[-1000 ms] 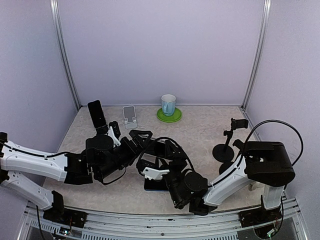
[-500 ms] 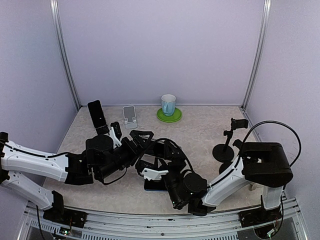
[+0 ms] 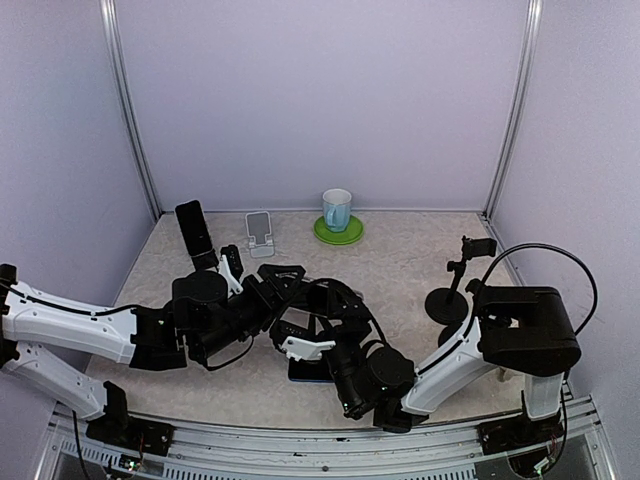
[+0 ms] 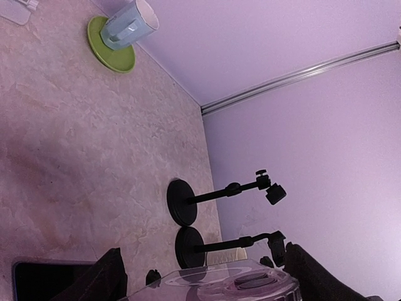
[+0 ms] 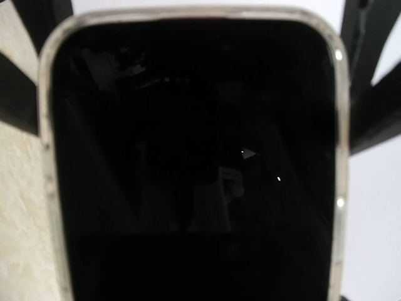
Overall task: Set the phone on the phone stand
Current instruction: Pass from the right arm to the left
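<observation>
Slides slightly left since a second ago, at the right arm.
Clamps phone in right claw, mid-table; shows left claw fingers apart, grip unclear; leaves phone stand well apart, at back.

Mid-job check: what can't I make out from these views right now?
Right wrist: the phone fills the blurred frame, so whether the right fingers grip it is unclear.
Top: the right arm covers most of the phone.
Left wrist: the phone stand is cut off by the top edge.

Soft even light falling, weak shadows lying on the table, phone blurring close-up, reflecting small glints.
</observation>
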You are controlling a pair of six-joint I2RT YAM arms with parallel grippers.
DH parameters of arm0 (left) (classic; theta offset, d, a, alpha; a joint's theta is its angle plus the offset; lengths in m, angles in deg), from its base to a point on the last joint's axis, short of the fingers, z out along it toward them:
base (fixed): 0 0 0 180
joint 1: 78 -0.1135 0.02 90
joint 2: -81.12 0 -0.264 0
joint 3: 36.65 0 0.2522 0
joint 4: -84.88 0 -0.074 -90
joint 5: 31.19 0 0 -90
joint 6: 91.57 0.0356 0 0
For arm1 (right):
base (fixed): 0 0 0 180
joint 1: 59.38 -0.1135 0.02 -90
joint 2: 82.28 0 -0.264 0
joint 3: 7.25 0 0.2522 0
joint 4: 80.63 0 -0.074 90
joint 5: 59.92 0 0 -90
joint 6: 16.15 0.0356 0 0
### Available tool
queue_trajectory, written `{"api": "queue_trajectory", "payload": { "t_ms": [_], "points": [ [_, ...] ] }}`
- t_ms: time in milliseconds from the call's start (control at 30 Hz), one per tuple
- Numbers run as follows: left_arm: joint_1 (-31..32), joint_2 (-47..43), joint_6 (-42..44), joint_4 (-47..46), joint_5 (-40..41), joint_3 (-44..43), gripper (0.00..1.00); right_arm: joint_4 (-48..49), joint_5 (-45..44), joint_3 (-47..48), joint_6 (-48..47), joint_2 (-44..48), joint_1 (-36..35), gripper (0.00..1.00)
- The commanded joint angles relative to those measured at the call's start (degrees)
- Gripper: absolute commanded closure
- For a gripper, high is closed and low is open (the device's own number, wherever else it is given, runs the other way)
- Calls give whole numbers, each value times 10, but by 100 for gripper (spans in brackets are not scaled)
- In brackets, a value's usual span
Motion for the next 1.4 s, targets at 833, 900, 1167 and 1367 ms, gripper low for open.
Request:
{"api": "queue_trajectory", "payload": {
  "t_ms": [833,900,1167,1367],
  "points": [
    [-39,-55,77,159,73,-51,30,-443,104,-43,463,198,-12,0],
    [-47,-56,92,172,77,-57,30,-494,133,-52,521,234,-12,0],
    [-77,-51,139,236,90,-96,33,-629,188,-63,636,296,-12,0],
    [-97,-49,169,255,100,-112,35,-652,203,-84,684,310,-12,0]
  ]
}}
